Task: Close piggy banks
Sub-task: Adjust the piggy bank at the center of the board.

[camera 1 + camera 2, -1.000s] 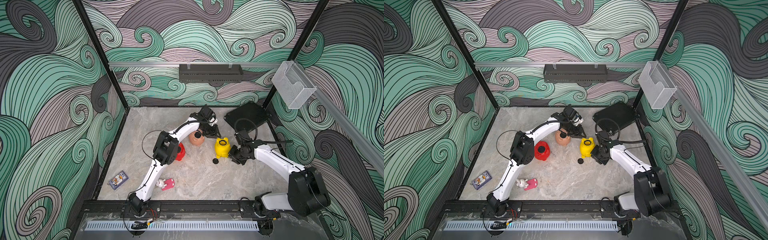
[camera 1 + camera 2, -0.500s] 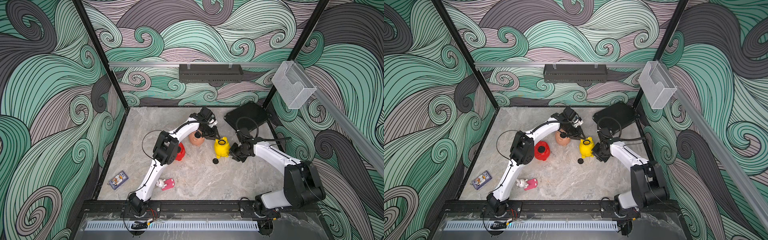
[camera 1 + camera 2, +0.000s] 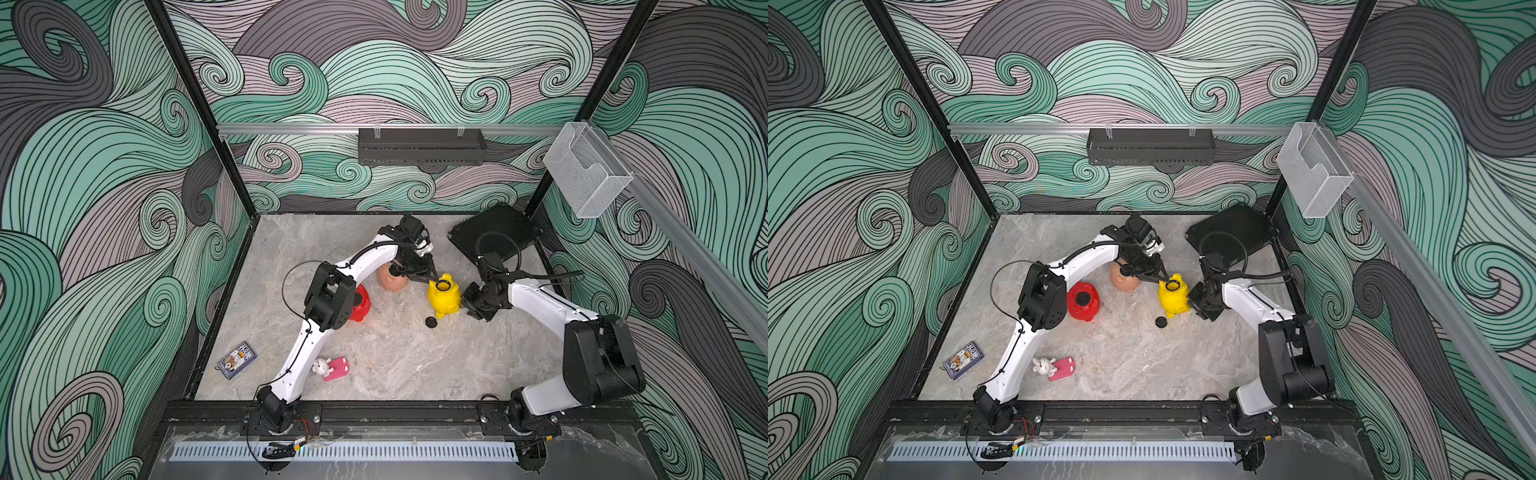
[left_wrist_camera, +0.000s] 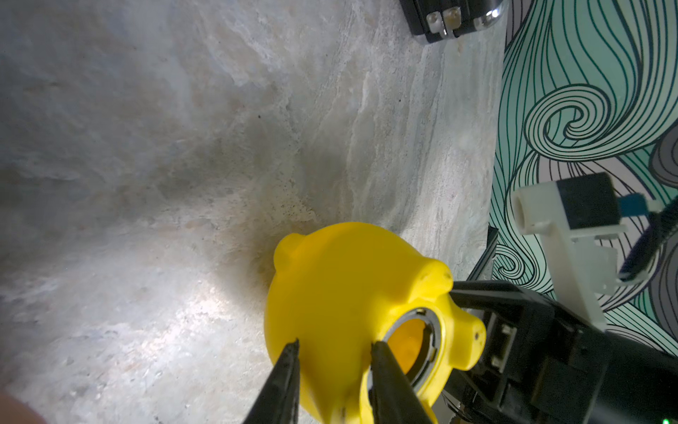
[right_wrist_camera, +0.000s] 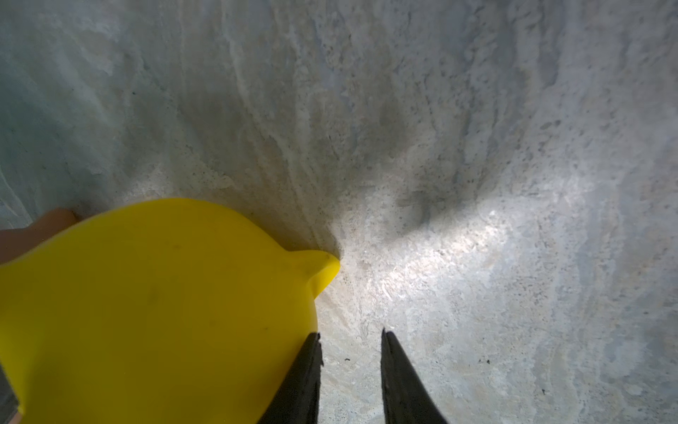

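Our left gripper [image 4: 334, 345] is clenched at the open belly hole [image 3: 443, 285] of the round yellow plastic piggy bank [image 3: 444, 297], lying mid-scene; our right gripper [image 5: 350, 334], slightly parted and empty, sits just right of it.

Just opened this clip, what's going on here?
The left claw is pinched on the yellow pig, right beside its open belly hole. The right claw sits open alongside the pig, holding nothing. A black plug lies loose on the table. The red pig already looks plugged.
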Robot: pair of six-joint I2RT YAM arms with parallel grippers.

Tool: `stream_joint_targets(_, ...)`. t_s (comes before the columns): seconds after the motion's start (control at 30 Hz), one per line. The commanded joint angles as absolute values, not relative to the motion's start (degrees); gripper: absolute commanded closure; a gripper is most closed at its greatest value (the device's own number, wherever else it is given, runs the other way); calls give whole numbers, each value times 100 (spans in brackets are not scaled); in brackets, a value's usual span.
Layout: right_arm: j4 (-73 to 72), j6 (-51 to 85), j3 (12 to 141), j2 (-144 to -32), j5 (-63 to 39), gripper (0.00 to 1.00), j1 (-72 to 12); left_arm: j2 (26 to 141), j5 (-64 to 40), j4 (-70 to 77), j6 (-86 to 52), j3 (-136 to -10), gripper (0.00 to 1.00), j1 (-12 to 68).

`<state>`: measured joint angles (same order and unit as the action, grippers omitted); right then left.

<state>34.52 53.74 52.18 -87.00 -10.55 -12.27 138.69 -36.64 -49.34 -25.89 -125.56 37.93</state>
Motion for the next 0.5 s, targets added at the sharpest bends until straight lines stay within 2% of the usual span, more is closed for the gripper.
stream_joint_targets(0.0, 3257, 5288, 5451, -8804, -1146, 68, -1200, 13514, -3818, -5245, -2479, -12511, 68, 3841)
stream_joint_targets(0.47, 3185, 5229, 6207, -9514, -1125, 69, -1089, 13289, -3707, -5484, -2367, -12318, 59, 3829)
